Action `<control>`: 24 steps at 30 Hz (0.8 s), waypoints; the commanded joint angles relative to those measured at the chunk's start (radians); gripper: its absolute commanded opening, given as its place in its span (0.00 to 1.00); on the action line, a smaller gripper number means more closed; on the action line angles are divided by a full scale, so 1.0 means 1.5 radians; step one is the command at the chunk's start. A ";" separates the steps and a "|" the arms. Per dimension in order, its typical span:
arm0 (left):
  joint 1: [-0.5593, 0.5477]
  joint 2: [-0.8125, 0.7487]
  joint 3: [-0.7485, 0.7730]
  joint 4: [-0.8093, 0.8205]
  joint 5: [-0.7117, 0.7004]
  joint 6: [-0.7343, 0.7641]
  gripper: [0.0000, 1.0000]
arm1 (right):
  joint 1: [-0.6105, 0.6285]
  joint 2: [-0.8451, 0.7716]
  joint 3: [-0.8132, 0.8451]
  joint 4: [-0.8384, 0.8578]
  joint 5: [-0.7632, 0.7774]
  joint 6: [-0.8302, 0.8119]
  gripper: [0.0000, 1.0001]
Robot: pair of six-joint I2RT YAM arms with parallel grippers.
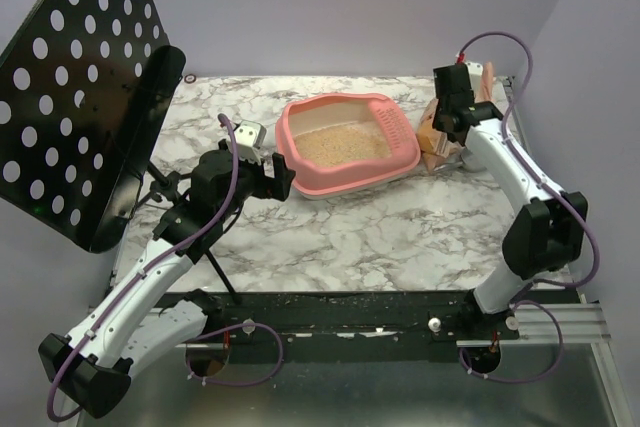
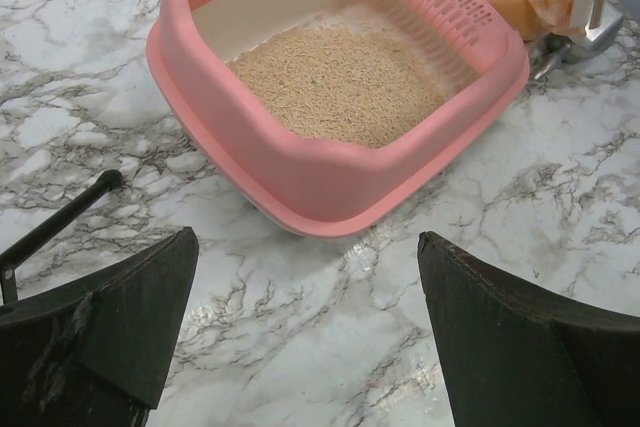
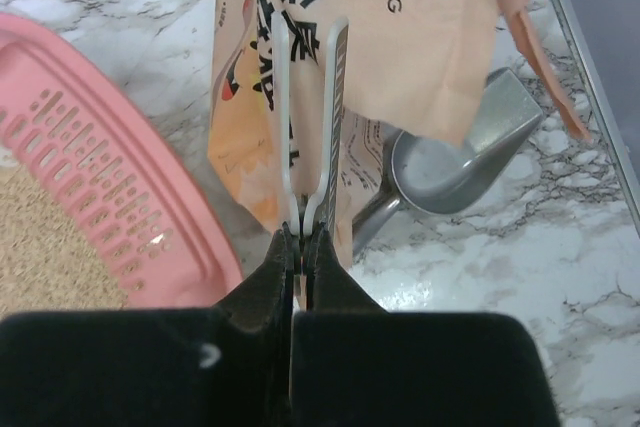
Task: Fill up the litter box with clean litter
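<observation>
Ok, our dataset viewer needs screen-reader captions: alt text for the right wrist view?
The right gripper is shut on a thin two-pronged tool in front of a printed tan paper bag. Left of it sits the pink litter box holding tan litter; a silver scoop lies behind the bag.

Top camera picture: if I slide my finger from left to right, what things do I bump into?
Black board with holes → left gripper → litter box → paper bag.

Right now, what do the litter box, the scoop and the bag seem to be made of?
The litter box looks like smooth, slightly glossy pink plastic with moulded slots. The scoop is probably metal: silvery, dull reflections. The bag seems paper: matte, creased, printed.
</observation>
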 commanded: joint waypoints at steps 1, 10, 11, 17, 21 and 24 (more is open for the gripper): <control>0.000 -0.007 0.004 0.001 0.021 -0.008 0.99 | 0.008 -0.099 -0.048 -0.008 -0.051 0.017 0.00; 0.000 -0.017 0.005 -0.002 0.024 -0.010 0.99 | 0.047 -0.246 -0.149 -0.088 -0.134 0.028 0.00; 0.000 -0.021 0.006 -0.003 0.023 -0.010 0.99 | 0.048 -0.266 -0.176 -0.089 -0.141 0.033 0.00; 0.000 -0.041 0.004 0.000 0.027 -0.011 0.99 | 0.048 -0.369 -0.332 -0.081 -0.228 0.102 0.00; 0.000 -0.045 0.005 -0.002 0.030 -0.012 0.99 | 0.048 -0.391 -0.419 -0.061 -0.246 0.137 0.00; 0.000 -0.044 0.005 0.001 0.031 -0.012 0.99 | 0.048 -0.395 -0.469 -0.035 -0.271 0.154 0.00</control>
